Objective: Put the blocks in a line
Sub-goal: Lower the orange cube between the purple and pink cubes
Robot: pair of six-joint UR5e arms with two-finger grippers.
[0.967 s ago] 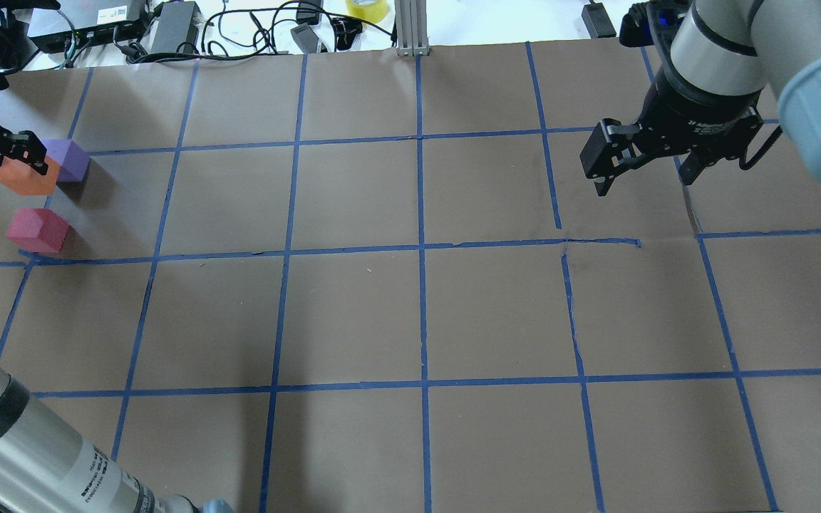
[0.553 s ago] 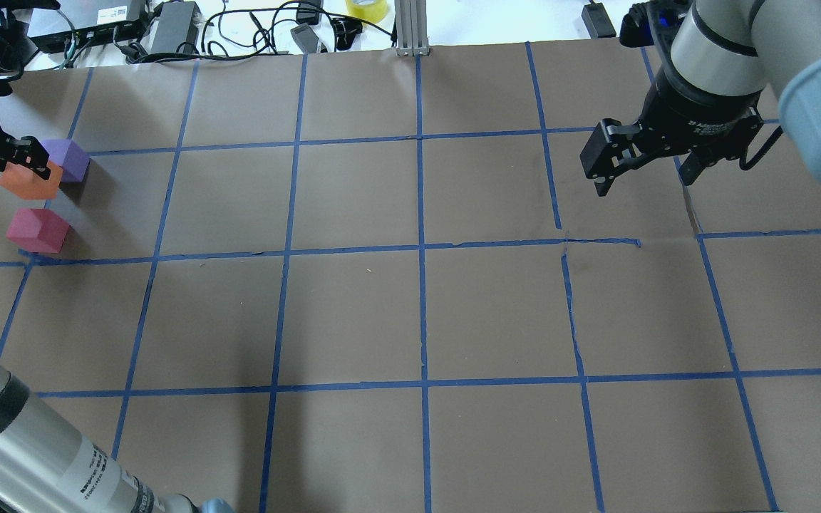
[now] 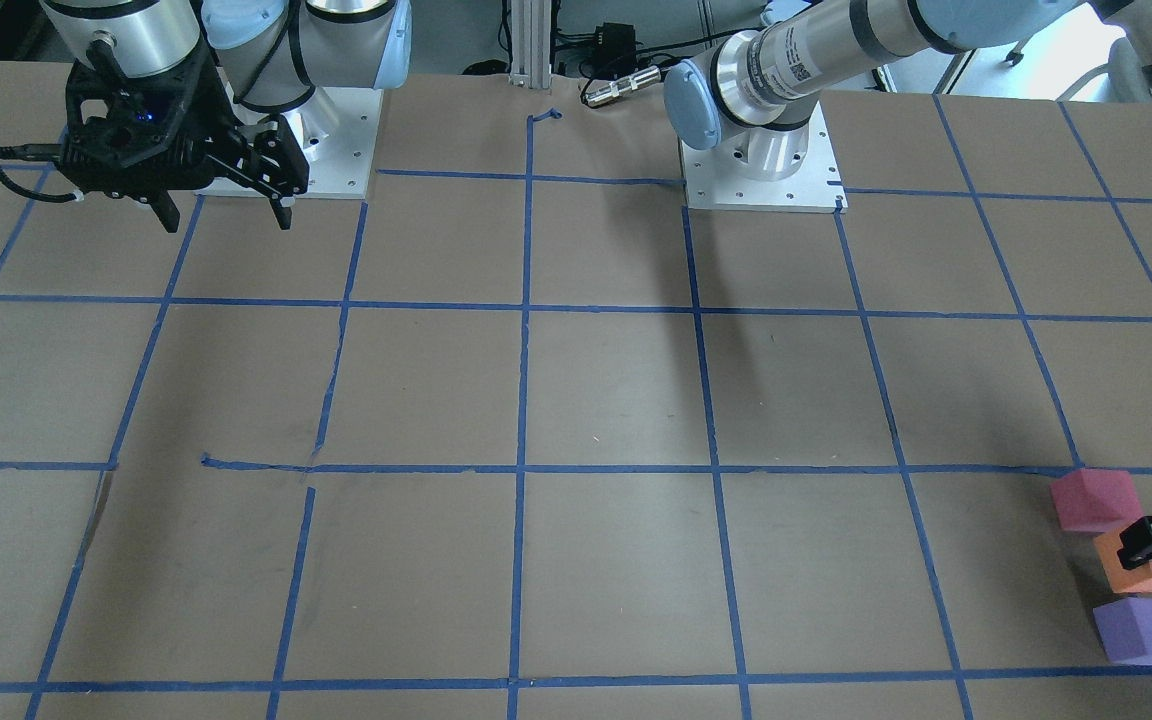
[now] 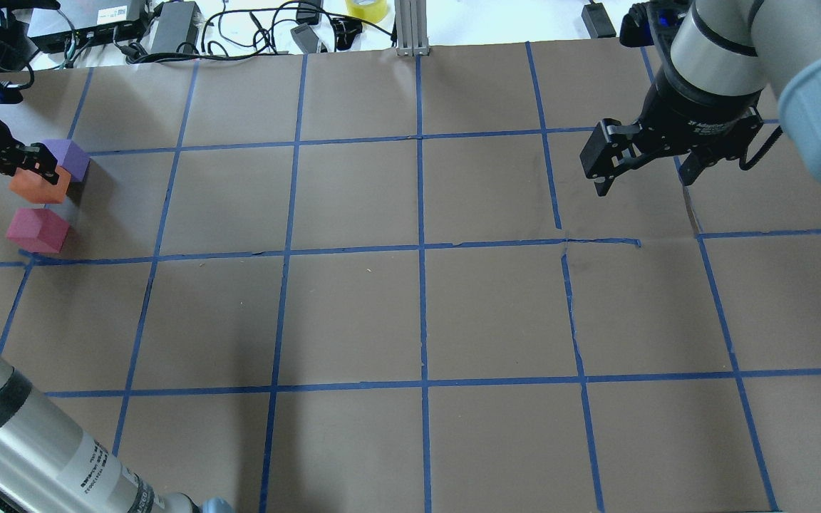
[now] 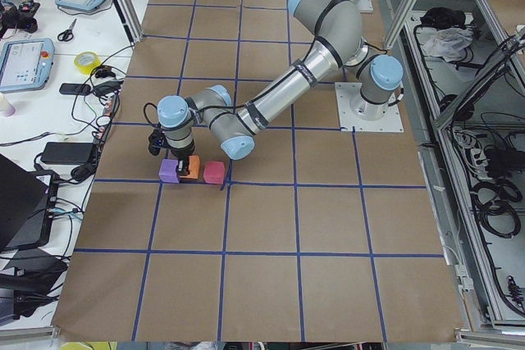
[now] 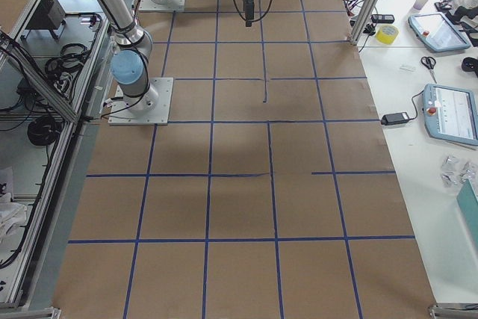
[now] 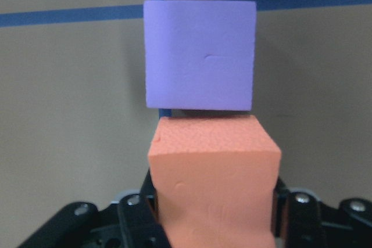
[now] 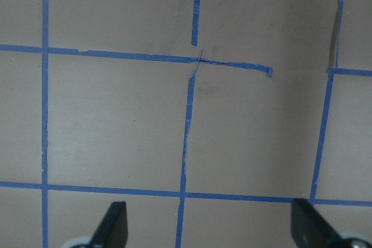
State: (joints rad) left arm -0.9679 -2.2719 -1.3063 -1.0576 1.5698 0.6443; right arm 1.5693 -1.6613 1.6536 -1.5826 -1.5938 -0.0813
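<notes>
- Lowering is what the last second shows: in the overhead view the orange block [image 4: 40,189] looked bigger and sat further toward the view's left edge a second ago. It now looks smaller and sits closer in beside the purple block [image 4: 68,158].
- The left gripper [image 4: 33,167] is pinching the orange block between its fingers, and the left wrist view shows a finger pressed to each side of it.
- For the task, this means the middle block is almost placed. It sits in the gap between the purple block and the pinkish-red block [image 4: 36,230], so the three already read as a rough row near the table's [image 4: 417,313] left edge.
- Whether the orange block rests on the table or hangs just above it I cannot tell. In the exterior left view it looks level with its neighbours.
- In the wrist view the purple block is straight ahead of the gripper, with its near face just beside or touching the orange block's far edge.
- The pinkish-red block is on the other side of the gripper and near the orange one, though the frames do not show whether the two touch.
- What remains, I judge, is to release the block and lift off without dragging it.
- The right gripper [image 4: 643,174] hangs spread and empty, well apart over the far right of the table.
</notes>
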